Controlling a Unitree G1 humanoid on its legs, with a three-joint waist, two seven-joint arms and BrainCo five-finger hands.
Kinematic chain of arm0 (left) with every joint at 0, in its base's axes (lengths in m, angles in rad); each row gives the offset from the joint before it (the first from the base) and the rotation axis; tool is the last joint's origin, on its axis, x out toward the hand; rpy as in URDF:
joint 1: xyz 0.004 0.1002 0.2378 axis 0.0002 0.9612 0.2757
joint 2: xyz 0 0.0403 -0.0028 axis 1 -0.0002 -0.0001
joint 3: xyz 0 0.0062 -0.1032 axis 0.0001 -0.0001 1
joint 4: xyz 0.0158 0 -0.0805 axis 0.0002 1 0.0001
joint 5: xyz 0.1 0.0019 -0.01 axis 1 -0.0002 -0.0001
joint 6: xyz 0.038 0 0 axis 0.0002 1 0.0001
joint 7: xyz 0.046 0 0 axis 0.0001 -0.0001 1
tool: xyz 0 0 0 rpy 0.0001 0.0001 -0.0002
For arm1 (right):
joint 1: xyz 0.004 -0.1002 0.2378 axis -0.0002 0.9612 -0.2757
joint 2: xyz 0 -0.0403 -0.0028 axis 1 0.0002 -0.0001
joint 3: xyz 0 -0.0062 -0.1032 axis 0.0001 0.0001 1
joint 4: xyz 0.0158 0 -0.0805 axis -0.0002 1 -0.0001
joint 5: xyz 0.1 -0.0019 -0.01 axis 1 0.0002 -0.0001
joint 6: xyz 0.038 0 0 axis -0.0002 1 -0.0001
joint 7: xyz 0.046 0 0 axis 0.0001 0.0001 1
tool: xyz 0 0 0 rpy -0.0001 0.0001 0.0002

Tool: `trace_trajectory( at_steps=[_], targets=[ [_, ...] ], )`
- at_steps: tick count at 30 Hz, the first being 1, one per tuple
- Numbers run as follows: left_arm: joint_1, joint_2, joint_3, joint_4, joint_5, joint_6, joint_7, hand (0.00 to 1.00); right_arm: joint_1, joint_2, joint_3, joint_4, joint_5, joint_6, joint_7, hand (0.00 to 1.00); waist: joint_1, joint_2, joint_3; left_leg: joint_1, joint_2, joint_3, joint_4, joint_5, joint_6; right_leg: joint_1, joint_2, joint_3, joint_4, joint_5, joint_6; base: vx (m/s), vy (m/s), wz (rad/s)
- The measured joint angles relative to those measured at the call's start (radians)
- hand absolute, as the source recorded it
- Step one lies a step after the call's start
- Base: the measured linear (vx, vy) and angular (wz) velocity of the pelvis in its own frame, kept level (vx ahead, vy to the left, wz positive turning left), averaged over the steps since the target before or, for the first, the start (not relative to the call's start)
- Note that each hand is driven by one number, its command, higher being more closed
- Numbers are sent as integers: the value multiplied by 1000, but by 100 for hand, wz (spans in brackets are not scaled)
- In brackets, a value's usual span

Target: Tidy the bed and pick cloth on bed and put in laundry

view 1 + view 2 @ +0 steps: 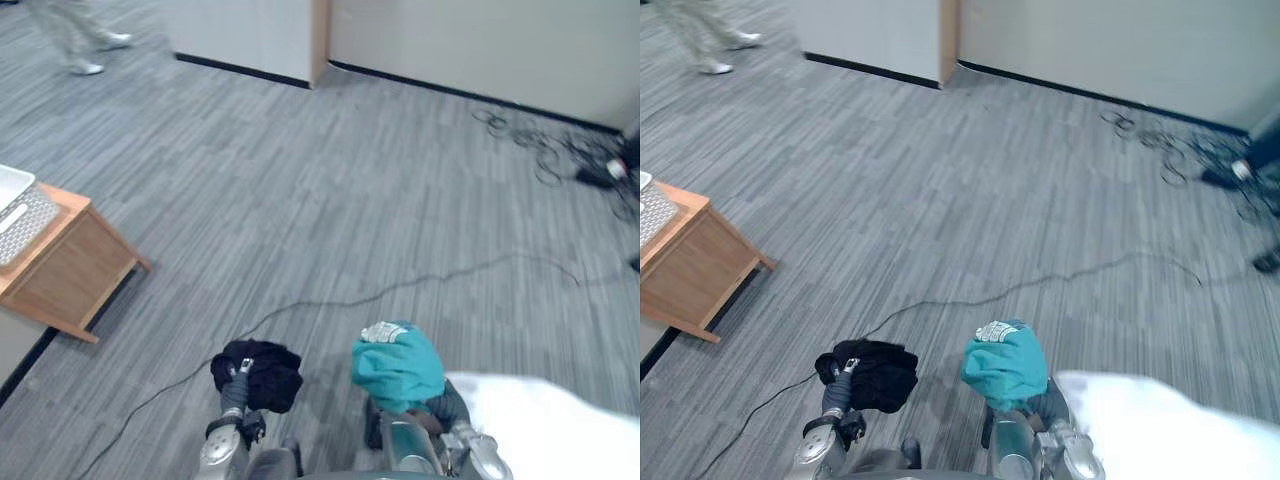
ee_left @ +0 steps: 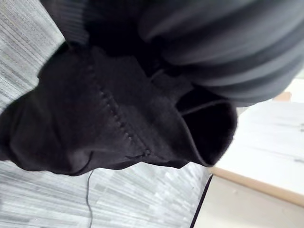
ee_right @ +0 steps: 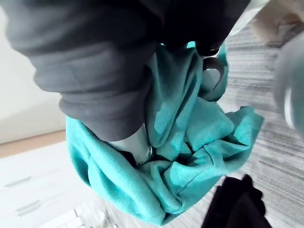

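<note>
A bunched black cloth (image 1: 265, 375) hangs from my left hand (image 1: 244, 368) low in the eye views, above the carpet. In the left wrist view the black cloth (image 2: 95, 123) droops from under the hand's dark cover (image 2: 228, 42), hiding most of the fingers. A teal cloth (image 1: 400, 370) with a pale printed patch is bundled in my right hand (image 3: 95, 71). In the right wrist view its silver fingers (image 3: 216, 69) curl into the teal cloth (image 3: 199, 180). The two bundles hang side by side, apart.
The white bed (image 1: 550, 420) shows at the lower right. At the left stands a wooden bedside table (image 1: 70, 265) with a basket (image 1: 20, 215) on it. A person's legs (image 1: 85, 40) are far off at the top left. Loose cables (image 1: 540, 150) lie by the far wall.
</note>
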Motion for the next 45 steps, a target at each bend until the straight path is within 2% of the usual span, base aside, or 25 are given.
trace_trajectory(
  at_steps=[2, 3, 4, 5, 6, 8, 10, 15, 17, 20, 21, 22, 23, 25, 28, 30, 31, 32, 33, 36, 37, 38, 40, 42, 45],
  targets=[
    [58, 18, 37, -3, -18, -4, -2, 100, 15, -1, 20, -19, 1, 4, 56, 100, 8, -29, -42, 59, 42, -65, 61, -128, -29, -3, -5, 13, 113, 26, -21, 679, -598, 92],
    [82, 6, 46, 3, -39, 6, 7, 100, 1, -22, 32, -40, 9, 12, 57, 100, 14, -1, -62, 84, 89, -78, 96, -148, -31, -19, 16, -42, 244, 57, -25, 576, -512, 75],
    [96, -1, 56, 4, -47, 9, 8, 100, -10, -28, 42, -45, 9, 14, 56, 100, 21, -7, -72, 56, 106, -77, 190, -133, -20, -23, 18, -62, 290, 54, -30, 665, -628, 66],
    [100, -29, 66, 5, -58, 17, 9, 100, -34, -46, 41, -45, 9, 27, 52, 100, 29, 29, -63, -40, 136, -81, 387, -78, 30, -11, 35, -97, 330, 12, -78, 554, -557, 47],
    [106, -88, 75, 15, -58, 17, 12, 100, -81, -86, 46, -45, 8, 37, 53, 100, 50, 82, -47, -188, 196, -95, 679, 133, 77, 72, 88, -136, 293, -30, -115, 654, -633, 32],
    [124, -123, 72, 23, -57, 16, 13, 100, -128, -103, 35, -31, 8, 40, 53, 100, 83, 98, -23, -298, 124, -112, 835, 91, 0, 182, 101, -164, 227, -60, -143, 556, -452, 32],
    [130, -105, 75, 15, -45, -2, 25, 100, -143, -100, 31, -28, 7, 41, 54, 100, 86, 98, -23, -352, 52, -17, 767, 52, -35, 297, 104, -215, 124, -66, -150, 490, -356, 60],
    [130, -109, 70, -35, -34, -2, 33, 100, -160, -113, 11, -44, -3, 72, 6, 100, 84, 92, -21, -346, -46, 520, 109, 69, -34, 535, 163, -388, -74, -71, -133, 461, -285, 86],
    [135, -107, 62, -37, -35, 19, 46, 100, -148, -123, -1, -44, -3, 81, 6, 100, 89, 77, -28, -344, -46, 622, 13, 103, 19, 604, 190, -431, -88, -138, -104, 409, -173, 45],
    [136, -74, 57, -59, -32, 59, 62, 100, -134, -123, -22, -13, 4, 82, 11, 100, 107, 11, -89, -377, -75, 639, 35, 127, 148, 583, 117, -485, 83, -280, -24, 493, -119, 28],
    [134, -81, 62, -58, -23, 62, 68, 100, -138, -137, -22, 3, 9, 81, 15, 100, 106, 27, -99, -369, -78, 613, 20, 154, 187, 539, 97, -478, 231, -282, -22, 705, -63, 80],
    [117, -83, 60, -56, 3, 63, 79, 100, -151, -140, -36, 38, 11, 82, 17, 100, 87, 23, -99, -342, -110, 551, -12, 160, 280, 414, 13, -436, 556, -205, -43, 503, -19, 111],
    [94, -80, 52, -46, 17, 63, 81, 100, -161, -133, -40, 60, 12, 83, 12, 100, 72, 18, -94, -311, -129, 502, -31, 156, 294, 337, -22, -398, 736, -132, -71, 761, -67, 161],
    [49, -64, 23, -30, 61, 63, 99, 100, -155, -94, -37, 67, 10, 90, 2, 100, 48, 21, -80, -217, -127, 362, -41, 122, 267, 241, -6, -330, 819, -169, -91, 723, -111, 163],
    [31, -53, -21, -30, 121, 63, 105, 100, -117, -57, -28, 55, 10, 86, -21, 100, 26, 46, -66, -80, -89, 199, -42, 99, 252, 166, 41, -236, 594, -218, -57, 632, -209, 156],
    [2, -10, -56, -31, 157, 64, 118, 100, -92, -42, -27, 36, 10, 68, -39, 100, 23, 43, -71, -30, -59, 90, -49, 70, 210, 71, 54, -137, 139, -108, -14, 613, -327, 135],
    [-3, 2, -54, -28, 160, 64, 119, 100, -93, -39, -26, 36, 11, 68, -45, 100, 26, 31, -76, -26, -62, 80, -53, 64, 199, 34, 39, -103, 65, -76, 19, 617, -402, 106],
    [-18, 20, -47, -21, 159, 69, 119, 100, -105, -38, -25, 36, 11, 70, -58, 100, 28, 10, -57, 21, -66, 58, -53, 32, 142, -31, 7, -48, -2, -28, 70, 493, -357, 74],
    [-16, 25, -43, -21, 159, 72, 120, 100, -108, -37, -23, 36, 11, 72, -59, 100, 31, -1, -51, 46, -64, 54, -52, 18, 117, -37, 1, -32, -15, -16, 73, 609, -477, 93],
    [68, 45, -7, -25, 158, 77, 120, 100, -90, -51, 5, 32, 19, 84, -61, 100, -6, 14, -105, 181, -3, 5, -33, -125, 89, -33, 38, 4, 104, 6, 14, 778, -636, 116],
    [80, 29, 1, -11, 154, 87, 122, 100, -102, -73, 5, 43, 23, 100, -73, 100, 1, 55, -119, 110, 52, 6, 184, -141, 52, -36, 73, -6, 205, 67, -33, 644, -623, 62],
    [95, -8, 2, -1, 147, 90, 122, 100, -118, -105, 4, 46, 29, 116, -80, 100, 8, 113, -120, -25, 146, 30, 502, -54, 23, 5, 119, -50, 219, 54, -77, 644, -623, 48],
    [113, -59, 5, 18, 132, 92, 119, 100, -147, -120, -1, 47, 26, 119, -73, 100, 33, 182, -110, -174, 259, 60, 783, 129, 63, 107, 198, -72, 141, 26, -125, 611, -461, 5],
    [112, -69, 10, 17, 128, 93, 116, 100, -166, -111, -10, 66, 5, 118, -62, 100, 34, 157, -90, -270, 226, 115, 851, 67, 54, 220, 198, -84, 67, 14, -151, 664, -478, 14],
    [113, -73, 34, -11, 101, 84, 117, 100, -165, -94, -34, 50, -63, 107, -12, 100, 44, 101, -64, -350, 94, 343, 523, 24, 16, 421, 193, -141, -107, -1, -159, 553, -408, 34]
  ],
)
